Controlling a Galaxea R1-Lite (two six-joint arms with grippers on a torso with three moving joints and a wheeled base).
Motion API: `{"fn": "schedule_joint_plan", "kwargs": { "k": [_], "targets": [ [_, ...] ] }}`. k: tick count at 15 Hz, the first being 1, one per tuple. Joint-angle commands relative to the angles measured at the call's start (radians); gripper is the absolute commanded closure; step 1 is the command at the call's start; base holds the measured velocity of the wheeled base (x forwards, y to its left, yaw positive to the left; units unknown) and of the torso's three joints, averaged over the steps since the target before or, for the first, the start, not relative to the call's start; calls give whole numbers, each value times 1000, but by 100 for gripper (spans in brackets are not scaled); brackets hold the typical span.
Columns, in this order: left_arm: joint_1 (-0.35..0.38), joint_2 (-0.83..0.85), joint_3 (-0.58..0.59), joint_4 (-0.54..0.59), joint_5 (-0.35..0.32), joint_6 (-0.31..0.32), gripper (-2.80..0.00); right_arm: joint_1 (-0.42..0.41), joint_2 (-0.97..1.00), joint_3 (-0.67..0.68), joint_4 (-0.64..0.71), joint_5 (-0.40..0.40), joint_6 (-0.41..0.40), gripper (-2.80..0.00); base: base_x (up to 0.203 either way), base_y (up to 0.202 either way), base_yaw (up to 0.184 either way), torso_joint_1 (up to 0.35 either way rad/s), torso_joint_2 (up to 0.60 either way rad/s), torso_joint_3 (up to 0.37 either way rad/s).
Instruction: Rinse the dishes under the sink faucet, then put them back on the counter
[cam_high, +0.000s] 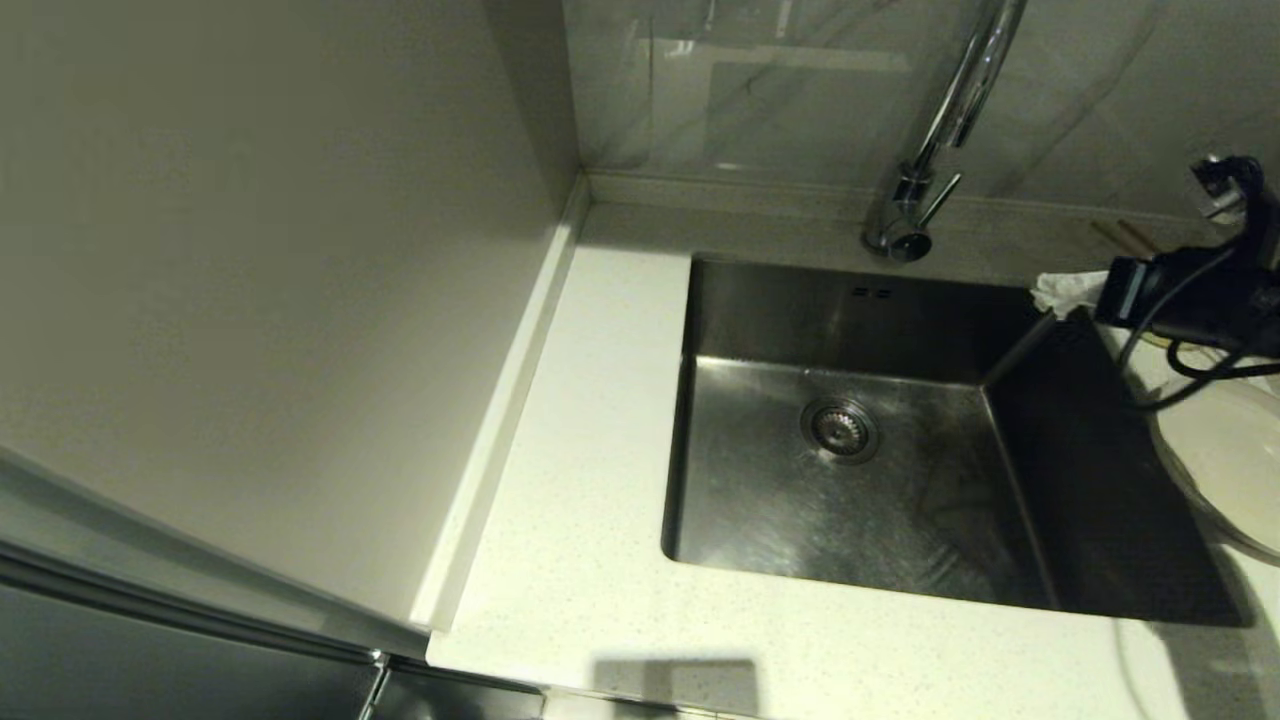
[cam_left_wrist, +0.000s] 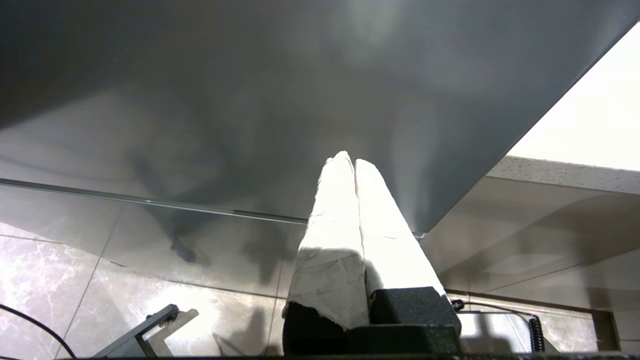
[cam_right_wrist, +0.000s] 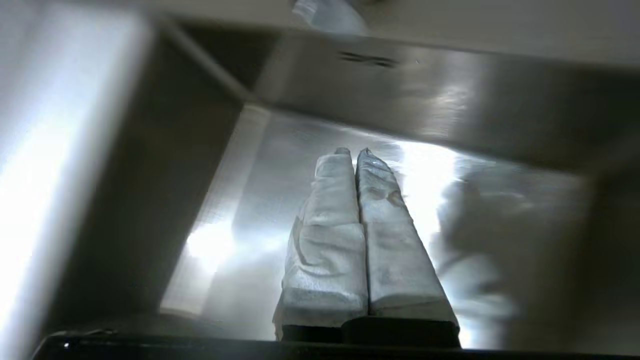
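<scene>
The steel sink (cam_high: 760, 310) lies empty, its strainer drain (cam_high: 840, 428) in the middle. Behind it rises the chrome sink faucet (cam_high: 945, 120); no water shows. An off-white plate (cam_high: 1235, 465) rests on the counter (cam_high: 600, 450) right of the sink, partly under my right arm. Thin brown chopsticks (cam_high: 1125, 237) lie by the back edge. The bowl is mostly hidden under my right arm. My right gripper (cam_high: 1050, 292) (cam_right_wrist: 354, 151) is shut and empty, its white-wrapped fingers reaching over the sink's right rim. My left gripper (cam_left_wrist: 350, 159) is shut and empty, parked low beside the cabinet.
A tall pale cabinet side (cam_high: 280, 300) walls off the counter's left. The tiled backsplash (cam_high: 800, 100) stands close behind the faucet. Black cables (cam_high: 1190, 350) hang from the right wrist over the plate. Below the left gripper is tiled floor (cam_left_wrist: 100, 290).
</scene>
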Motion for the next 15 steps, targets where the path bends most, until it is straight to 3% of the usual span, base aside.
{"fn": "schedule_joint_plan", "kwargs": {
  "k": [1,3,5,9,11,13,15],
  "targets": [
    [0,-2,0,0,0,-1,0,-64,-184,126,-108,-10,-111,0,0,0,0,0,0,0],
    [0,-2,0,0,0,-1,0,-103,-319,150,-112,-61,-128,0,0,0,0,0,0,0],
    [0,-2,0,0,0,-1,0,-114,-478,199,-77,-167,-115,0,0,0,0,0,0,0],
    [0,-2,0,0,0,-1,0,-60,-814,481,-44,-237,-60,0,0,0,0,0,0,0],
    [0,-2,0,0,0,-1,0,2,-976,650,-32,-269,-47,0,0,0,0,0,0,0],
    [0,-2,0,0,0,-1,0,134,-1086,780,-25,-360,-40,0,0,0,0,0,0,0],
    [0,-2,0,0,0,-1,0,199,-1207,932,-18,-422,-40,0,0,0,0,0,0,0]
  ]
}}
